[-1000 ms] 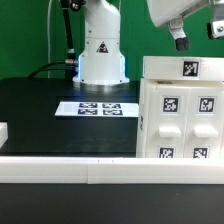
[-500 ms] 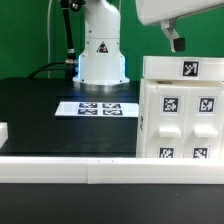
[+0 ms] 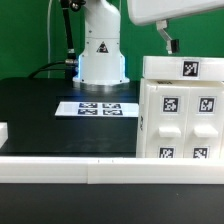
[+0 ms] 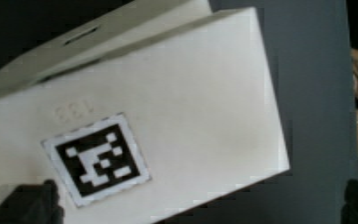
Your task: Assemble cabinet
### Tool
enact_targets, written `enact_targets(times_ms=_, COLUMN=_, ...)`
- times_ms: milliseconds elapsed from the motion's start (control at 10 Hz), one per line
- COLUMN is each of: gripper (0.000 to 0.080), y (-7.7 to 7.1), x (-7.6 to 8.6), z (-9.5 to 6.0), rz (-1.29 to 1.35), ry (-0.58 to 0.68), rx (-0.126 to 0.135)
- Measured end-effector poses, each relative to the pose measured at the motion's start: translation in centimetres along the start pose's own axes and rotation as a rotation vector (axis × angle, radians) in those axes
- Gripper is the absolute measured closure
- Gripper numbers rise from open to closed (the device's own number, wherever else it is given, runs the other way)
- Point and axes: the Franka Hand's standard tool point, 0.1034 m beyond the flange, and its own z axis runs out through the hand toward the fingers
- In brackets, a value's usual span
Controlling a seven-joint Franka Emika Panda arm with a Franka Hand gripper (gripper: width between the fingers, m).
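Observation:
The cabinet [image 3: 180, 110] is a large white box with square marker tags, standing at the exterior view's right on the black table. My gripper [image 3: 166, 40] hangs above the cabinet's top, near the edge at the exterior view's left, and does not touch it. In the wrist view the cabinet's top face [image 4: 176, 100] with one tag fills most of the picture. My gripper [image 4: 197, 208] is open and empty there, with one dark fingertip [image 4: 28, 203] over the white face and the other past its edge.
The marker board [image 3: 98, 108] lies flat on the black table in front of the robot base [image 3: 101, 50]. A white rail [image 3: 90, 166] runs along the front. A small white piece [image 3: 3, 131] sits at the exterior view's left edge.
My gripper has turned almost in place above the cabinet. The cabinet has not moved.

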Motion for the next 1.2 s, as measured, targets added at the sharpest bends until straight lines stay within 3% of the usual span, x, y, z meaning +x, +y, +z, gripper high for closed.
enact_targets(times_ms=200, gripper=0.0002, y=-0.2, x=0.1, z=0.1, rz=-0.316, ry=0.04, rx=-0.047)
enact_targets(times_ms=300, gripper=0.0002, y=-0.2, x=0.0, z=0.3, rz=-0.466, ry=0.061, rx=-0.055)
enact_targets(times_ms=700, gripper=0.0002, y=0.3, x=-0.8, z=0.7, rz=-0.914, ry=0.0, rx=-0.071)
enact_targets(times_ms=1200, gripper=0.0002, y=1.1, x=-0.5, z=0.8, rz=-1.256, ry=-0.029, rx=-0.096)
